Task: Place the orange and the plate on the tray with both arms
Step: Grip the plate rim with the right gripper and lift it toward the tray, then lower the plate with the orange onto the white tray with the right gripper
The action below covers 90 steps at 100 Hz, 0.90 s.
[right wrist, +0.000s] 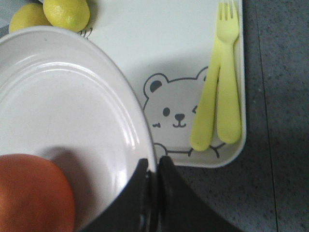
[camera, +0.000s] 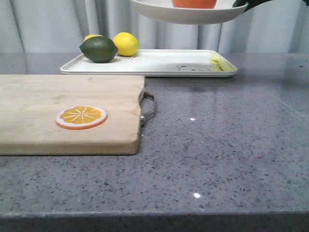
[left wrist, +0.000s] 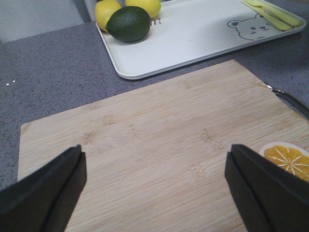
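The off-white plate (camera: 188,14) hangs in the air above the white tray (camera: 159,65), with the orange (camera: 194,3) sitting in it. My right gripper (right wrist: 153,166) is shut on the plate's rim (right wrist: 140,116); the orange (right wrist: 34,193) lies in the plate close to the fingers. In the front view only a bit of the right gripper (camera: 244,5) shows at the top edge. My left gripper (left wrist: 154,169) is open and empty, low over the wooden cutting board (left wrist: 159,145). It does not show in the front view.
On the tray lie two lemons (camera: 125,43), a dark green lime (camera: 99,49) and yellow-green cutlery (right wrist: 219,92) by a bear drawing (right wrist: 176,113). The cutting board (camera: 67,113) with a metal handle (camera: 148,108) carries an orange slice disc (camera: 81,117).
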{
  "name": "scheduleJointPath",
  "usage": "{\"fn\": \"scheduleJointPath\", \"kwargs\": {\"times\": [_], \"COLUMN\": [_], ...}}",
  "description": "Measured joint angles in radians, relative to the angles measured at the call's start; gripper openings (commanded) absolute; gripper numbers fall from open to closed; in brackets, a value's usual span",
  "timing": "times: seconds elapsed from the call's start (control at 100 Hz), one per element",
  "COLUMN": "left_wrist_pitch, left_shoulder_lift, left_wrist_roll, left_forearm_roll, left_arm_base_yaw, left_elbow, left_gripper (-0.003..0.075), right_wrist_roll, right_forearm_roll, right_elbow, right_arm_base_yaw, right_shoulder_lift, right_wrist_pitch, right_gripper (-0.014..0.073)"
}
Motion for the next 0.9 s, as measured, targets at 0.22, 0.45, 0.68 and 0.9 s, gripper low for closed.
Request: {"fn": "scheduleJointPath", "kwargs": {"times": [0.22, 0.45, 0.68, 0.9], "left_wrist_pitch": [0.0, 0.0, 0.0, 0.0], "left_shoulder_lift": [0.0, 0.0, 0.0, 0.0], "left_wrist_roll": [0.0, 0.0, 0.0, 0.0], "left_forearm_roll": [-0.007, -0.007, -0.007, -0.007], "left_arm_base_yaw": [0.0, 0.0, 0.0, 0.0], "left_elbow": [0.0, 0.0, 0.0, 0.0], "left_gripper": [0.0568, 0.0568, 0.0568, 0.0568], "right_wrist_roll": [-0.022, -0.039, -0.041, -0.041], "right_forearm_roll": [0.004, 0.017, 0.017, 0.027], "right_elbow": [-0.243, -0.436, -0.576, -0.657], "right_arm_base_yaw": [0.0, 0.0, 0.0, 0.0], "right_shoulder_lift": [0.196, 0.365, 0.493, 0.568], "right_wrist_pitch": [0.09, 0.143, 0.16, 0.175], "right_gripper": [-0.01, -0.01, -0.01, -0.01]}}
